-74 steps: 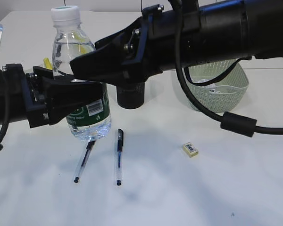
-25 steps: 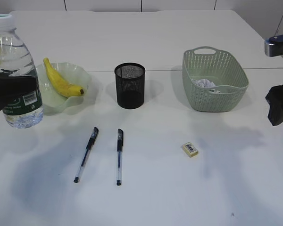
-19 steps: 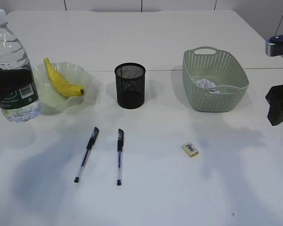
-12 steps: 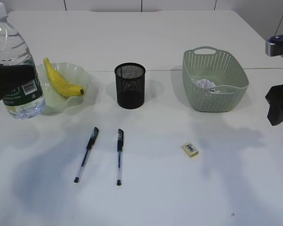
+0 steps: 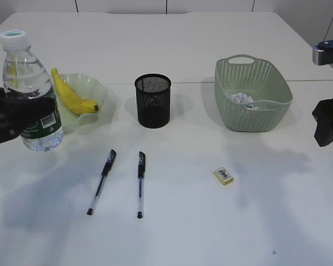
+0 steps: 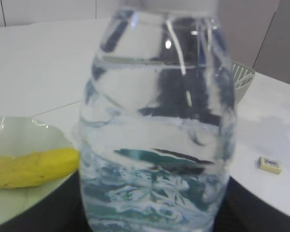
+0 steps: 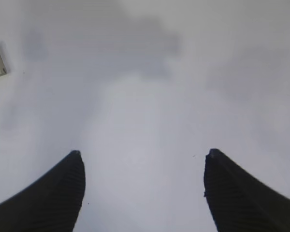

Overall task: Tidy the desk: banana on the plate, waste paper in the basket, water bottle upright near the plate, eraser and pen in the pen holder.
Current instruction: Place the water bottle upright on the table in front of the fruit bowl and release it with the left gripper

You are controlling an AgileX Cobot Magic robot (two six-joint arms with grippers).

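L gripper [image 5: 14,113] clenched on bottle [image 5: 32,91], upright; since 0.5 s ago it's shifted twd plate [image 5: 80,119], base well above table. Release next, prob. R gripper [image 7: 144,181] jaws apart, nothing between.

I see a white surface [image 5: 211,233] — a thin seam crosses it partway back, and soft grey shadows lie on it.

Bright, even light falls from overhead, laying soft grey shadows across the white tabletop [image 5: 211,221]. The exterior view is sharp. The clear plastic water bottle [image 6: 157,121], filling the left wrist view, is blurred, with small highlights. The right wrist view is soft and hazy.
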